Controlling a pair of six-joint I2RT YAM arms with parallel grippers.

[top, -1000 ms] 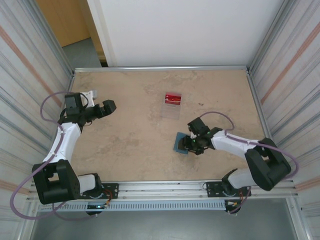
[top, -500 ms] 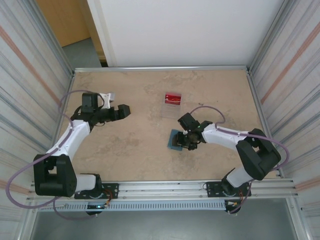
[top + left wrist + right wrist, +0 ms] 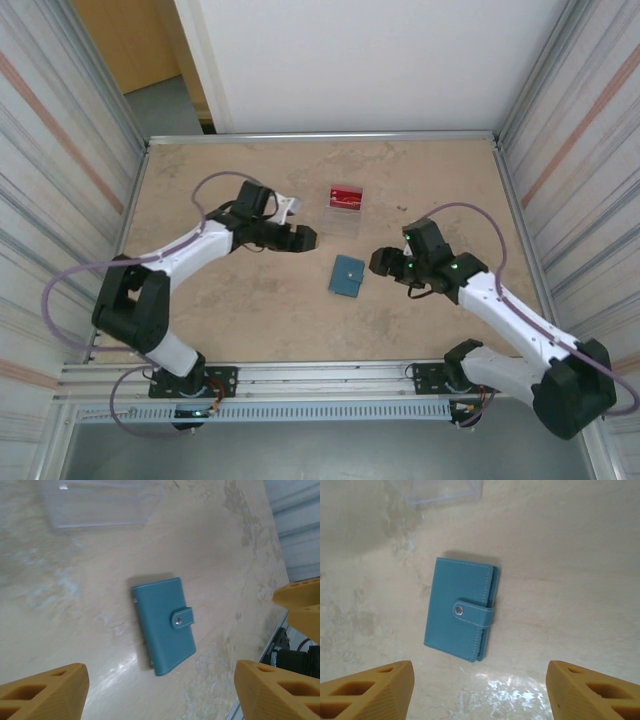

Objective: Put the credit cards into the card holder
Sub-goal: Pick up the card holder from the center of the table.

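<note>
The teal card holder (image 3: pixel 347 276) lies shut on the table, its snap tab fastened, and nothing touches it. My left gripper (image 3: pixel 303 238) hovers to its upper left, open, with the card holder (image 3: pixel 164 625) ahead of its yellow fingers (image 3: pixel 45 692). My right gripper (image 3: pixel 381 263) hangs just right of the holder, also open and empty, and looks down on the card holder (image 3: pixel 460 609). The red credit cards (image 3: pixel 346 196) sit farther back, at the far end of a clear plastic case (image 3: pixel 343 222).
The clear case (image 3: pixel 95 505) lies just beyond the holder, and its edge (image 3: pixel 440 491) also shows at the top of the right wrist view. Metal rails (image 3: pixel 320 376) border the tan tabletop, and corrugated walls (image 3: pixel 60 150) stand on both sides.
My right gripper has let go of the card holder and drawn back to the right. The left arm has swung from the table's left side to the middle, near the holder.
</note>
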